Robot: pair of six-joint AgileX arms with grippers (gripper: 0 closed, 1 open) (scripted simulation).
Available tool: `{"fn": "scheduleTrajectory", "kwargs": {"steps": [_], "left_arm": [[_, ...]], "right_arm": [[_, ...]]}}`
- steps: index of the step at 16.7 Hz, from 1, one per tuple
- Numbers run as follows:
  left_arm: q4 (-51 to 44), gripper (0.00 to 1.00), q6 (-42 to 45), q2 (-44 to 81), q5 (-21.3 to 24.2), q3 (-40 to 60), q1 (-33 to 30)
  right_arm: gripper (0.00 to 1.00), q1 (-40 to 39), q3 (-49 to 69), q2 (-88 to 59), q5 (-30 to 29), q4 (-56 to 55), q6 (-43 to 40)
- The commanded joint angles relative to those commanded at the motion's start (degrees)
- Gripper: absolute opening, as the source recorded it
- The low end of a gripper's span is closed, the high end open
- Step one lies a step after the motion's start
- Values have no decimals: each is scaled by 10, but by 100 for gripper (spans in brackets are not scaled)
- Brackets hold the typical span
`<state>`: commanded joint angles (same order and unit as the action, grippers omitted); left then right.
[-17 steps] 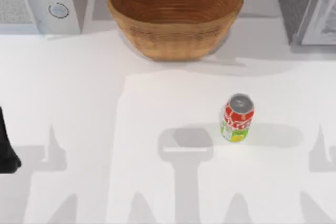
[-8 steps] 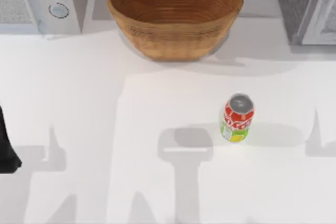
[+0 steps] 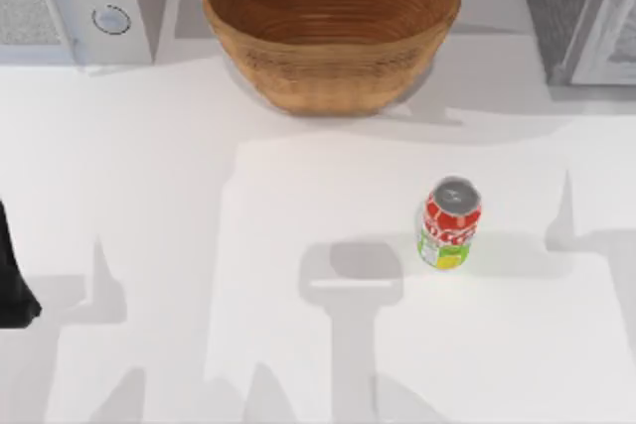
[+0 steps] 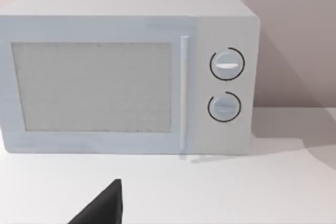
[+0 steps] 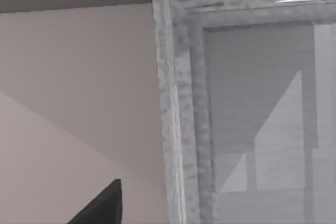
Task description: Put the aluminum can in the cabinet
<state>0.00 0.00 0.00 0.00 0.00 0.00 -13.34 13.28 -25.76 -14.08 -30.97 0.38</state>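
Aluminum can [image 3: 450, 223]: upright on the desk [image 3: 149, 166], right of centre, well in front of the woven bowl [image 3: 331, 27], nothing gripping it.
Cabinet [image 3: 581, 12]: at the desk's far right corner; the right wrist view faces its grey frame [image 5: 176, 114].
Microwave [image 4: 128, 74]: far left corner.
Left arm [image 3: 12, 280]: parked at the left edge; I cannot tell its end effector's state.
Right end effector: I cannot tell either.
Step in hand: reaching for the cabinet, in my judgement.
Doing it well: approach level, keep clear of the can so it stays upright.
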Motion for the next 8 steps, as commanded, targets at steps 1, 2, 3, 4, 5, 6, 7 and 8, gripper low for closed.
{"fn": "scheduleTrajectory", "kwargs": {"steps": [1, 2, 3, 4, 5, 6, 7, 8], "left_arm": [[0, 100, 0, 0, 0, 0, 0], [0, 100, 0, 0, 0, 0, 0], [0, 100, 0, 0, 0, 0, 0], [0, 100, 0, 0, 0, 0, 0], [0, 100, 0, 0, 0, 0, 0], [0, 100, 0, 0, 0, 0, 0], [0, 100, 0, 0, 0, 0, 0], [0, 100, 0, 0, 0, 0, 0]], "right_arm": [[100, -16, 6, -37, -15, -26, 4], [100, -32, 13, -75, -31, -53, 7], [100, -49, 19, -115, -48, -80, 11], [100, -66, 25, -155, -65, -107, 15], [100, -84, 31, -196, -82, -135, 19], [100, -102, 37, -239, -99, -162, 23], [100, -119, 43, -281, -117, -190, 28], [100, -137, 48, -325, -135, -217, 32]]}}
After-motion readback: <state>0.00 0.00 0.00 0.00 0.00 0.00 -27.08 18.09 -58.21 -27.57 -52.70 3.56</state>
